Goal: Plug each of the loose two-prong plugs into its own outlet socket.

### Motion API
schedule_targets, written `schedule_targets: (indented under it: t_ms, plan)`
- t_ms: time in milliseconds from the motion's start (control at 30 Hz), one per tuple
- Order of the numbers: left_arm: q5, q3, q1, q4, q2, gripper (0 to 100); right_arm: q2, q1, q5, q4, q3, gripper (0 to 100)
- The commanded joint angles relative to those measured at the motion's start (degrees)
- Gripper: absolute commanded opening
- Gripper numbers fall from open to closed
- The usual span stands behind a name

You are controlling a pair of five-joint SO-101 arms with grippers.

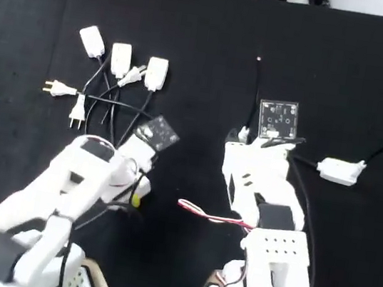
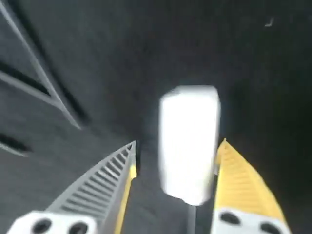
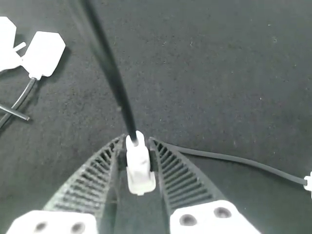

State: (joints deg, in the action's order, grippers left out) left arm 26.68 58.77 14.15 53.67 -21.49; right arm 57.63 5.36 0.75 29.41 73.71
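Observation:
Three white outlet sockets (image 1: 120, 59) lie in a row at the back left, black cables trailing from them. Two loose two-prong plugs (image 1: 59, 88) (image 1: 78, 111) rest left of the cables, and a third plug (image 1: 133, 77) lies between two sockets. My left gripper (image 1: 150, 137) is down at the table well in front of that row, open, with another white socket between its fingers (image 2: 234, 175) and apart from one of them. My right gripper (image 3: 139, 170) is at mid table, shut on a white plug (image 3: 140, 168) whose black cable (image 3: 109, 63) runs away from it.
Another white socket (image 1: 339, 171) lies at the right with its cable (image 3: 234, 158) crossing near my right gripper. Tangled black cables (image 1: 107, 102) spread in front of the left sockets. A red and white wire (image 1: 203, 212) loops between the arms.

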Motion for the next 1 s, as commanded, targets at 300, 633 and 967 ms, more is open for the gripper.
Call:
schedule_targets:
  t_ms: [300, 633, 967]
  plan:
    - [-1.32, -4.97, 2.15, 0.97, 5.27, 17, 1.10, -0.53, -0.53, -1.23, -0.48, 1.4]
    - [-4.57, -3.82, 2.24, 1.14, -1.23, 5, 1.10, -0.70, -0.53, -1.32, -0.48, 1.4]
    - [2.73, -5.85, -0.75, 5.80, -6.95, 4, 1.19, -0.79, -0.62, -1.32, -0.48, 1.4]
